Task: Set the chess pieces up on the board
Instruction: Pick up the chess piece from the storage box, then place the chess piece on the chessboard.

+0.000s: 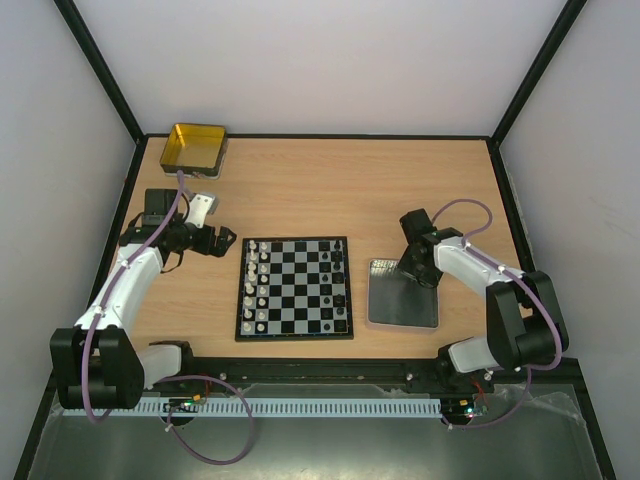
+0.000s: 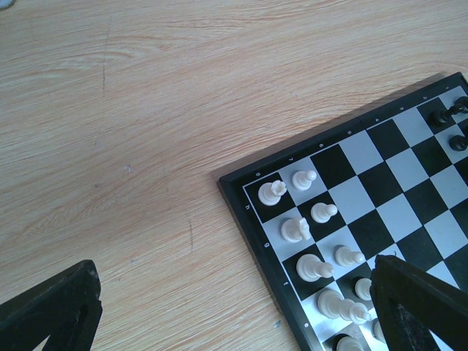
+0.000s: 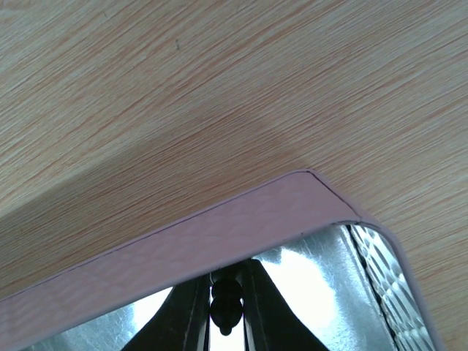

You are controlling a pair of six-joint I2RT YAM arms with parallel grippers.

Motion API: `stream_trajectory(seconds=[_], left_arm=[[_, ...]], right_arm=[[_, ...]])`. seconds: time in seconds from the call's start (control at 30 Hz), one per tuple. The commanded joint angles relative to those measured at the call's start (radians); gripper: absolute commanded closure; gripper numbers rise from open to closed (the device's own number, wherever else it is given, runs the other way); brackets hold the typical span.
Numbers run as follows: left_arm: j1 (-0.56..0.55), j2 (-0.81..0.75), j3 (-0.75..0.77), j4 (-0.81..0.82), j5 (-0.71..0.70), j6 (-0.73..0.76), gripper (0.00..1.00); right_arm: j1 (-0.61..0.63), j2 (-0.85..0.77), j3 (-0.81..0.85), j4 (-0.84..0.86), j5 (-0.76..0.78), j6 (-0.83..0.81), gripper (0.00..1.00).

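Note:
The chessboard (image 1: 295, 338) lies mid-table. White pieces (image 1: 257, 285) fill its two left columns and black pieces (image 1: 335, 290) stand along its right side. My left gripper (image 1: 215, 243) is open and empty just left of the board's far-left corner. In the left wrist view its fingers (image 2: 51, 314) straddle bare wood and the board's rim (image 2: 252, 219), with white pieces (image 2: 307, 230) close by. My right gripper (image 1: 415, 270) is over the grey tray (image 1: 403, 310). In the right wrist view it (image 3: 225, 325) is shut on a small black piece (image 3: 225, 307).
A gold tin (image 1: 193, 147) stands at the far left corner. A black box (image 1: 160, 207) and a white object (image 1: 203, 207) are part of the left arm. The tray's pale rim (image 3: 219, 234) and shiny floor fill the lower right wrist view.

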Motion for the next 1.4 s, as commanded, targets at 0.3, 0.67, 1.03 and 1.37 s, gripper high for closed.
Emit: stream_trajectory(seconds=[0.3, 0.67, 1.03, 1.37], left_arm=[[0.001, -0.004, 0.008, -0.014, 0.006, 0.004, 0.01], [0.001, 0.004, 0.01, -0.015, 0.004, 0.003, 0.0], [0.001, -0.003, 0.008, -0.015, 0.007, 0.005, 0.0], [0.001, -0.008, 0.007, -0.017, 0.012, 0.007, 0.0]], right_arm=[[-0.001, -0.088, -0.019, -0.052, 0.04, -0.014, 0.92], [0.282, -0.154, 0.126, -0.213, 0.057, 0.119, 0.91], [0.54, 0.035, 0.326, -0.255, 0.105, 0.188, 0.89], [0.634, 0.157, 0.398, -0.254, 0.087, 0.195, 0.89]])
